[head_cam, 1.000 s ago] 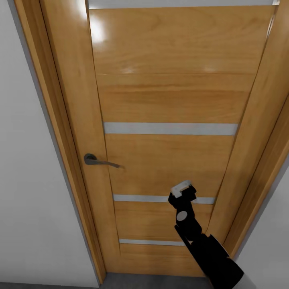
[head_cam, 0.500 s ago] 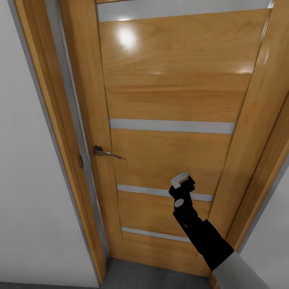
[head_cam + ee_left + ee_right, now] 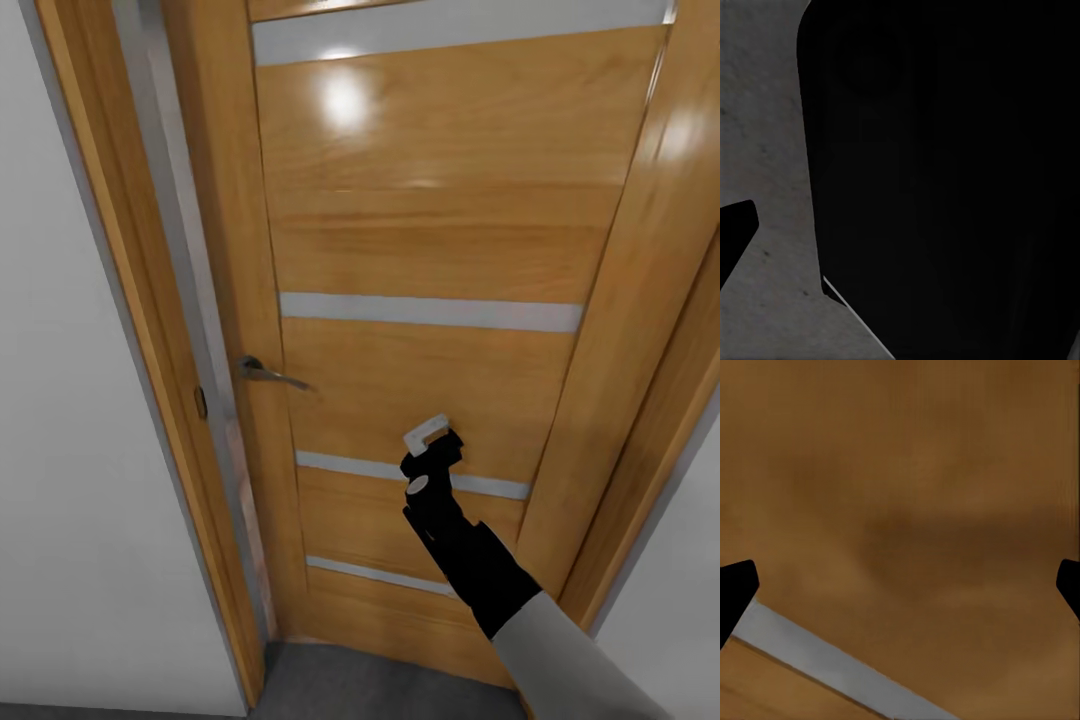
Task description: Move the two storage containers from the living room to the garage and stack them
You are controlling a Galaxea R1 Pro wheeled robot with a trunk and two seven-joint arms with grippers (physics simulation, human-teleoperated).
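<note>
Clearly, the right tool (image 3: 428, 436), fingers apart and empty, pressed flat on the door (image 3: 430, 250) between its handle (image 3: 262, 372) and hinge side, with no container in sight.

The right arm reaches forward, its claw (image 3: 428, 436) raised, fingers apparently spread wide apart.

A strip of rough, mottled dark grey concrete floor (image 3: 380, 680) shows at the foot of the orange-wood door (image 3: 440, 250) in the head view, running between the two sides of the door frame (image 3: 150, 400). The left wrist view shows the same grey concrete (image 3: 765, 150) beside a black shape.
</note>
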